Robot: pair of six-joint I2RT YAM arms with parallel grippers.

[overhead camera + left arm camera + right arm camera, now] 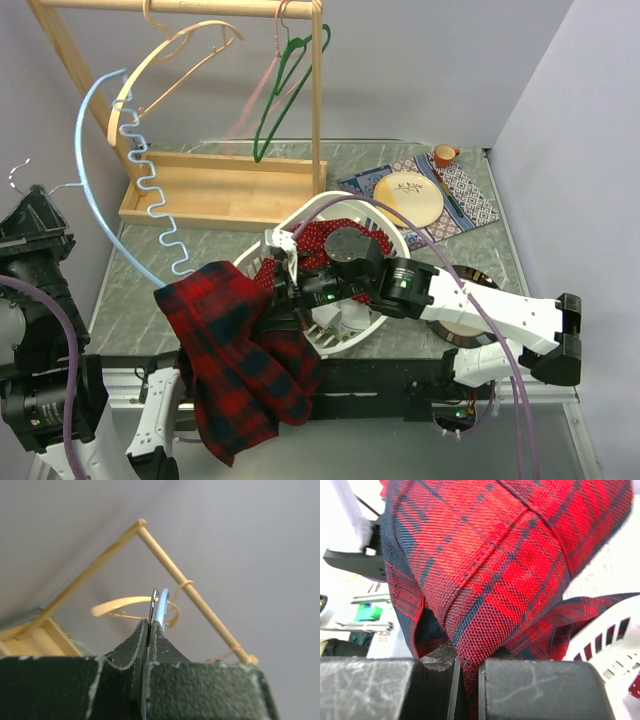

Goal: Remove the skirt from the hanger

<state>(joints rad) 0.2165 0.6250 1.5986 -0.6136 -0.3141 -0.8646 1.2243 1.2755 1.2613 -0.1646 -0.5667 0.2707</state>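
Currently: right gripper (466,672) clamped on skirt (510,565) bunched just above it; left gripper (150,630) pinched tight on blue hanger (162,608).

"Are the two built alike?"

"Near enough. The right arm (500,312) has white shells on its long links, black housings at the joints, and little green lights (404,283) by the wrist."

"Cables?"

"A lilac cable (524,425) runs along it. The left arm (38,265) is mostly black casing with a white link low down, and has a purple cable (68,380) of its own."

"And up close?"

"The left gripper (151,625) is matte black with pale, worn edges. The right gripper (467,664) is scuffed dark blocks."
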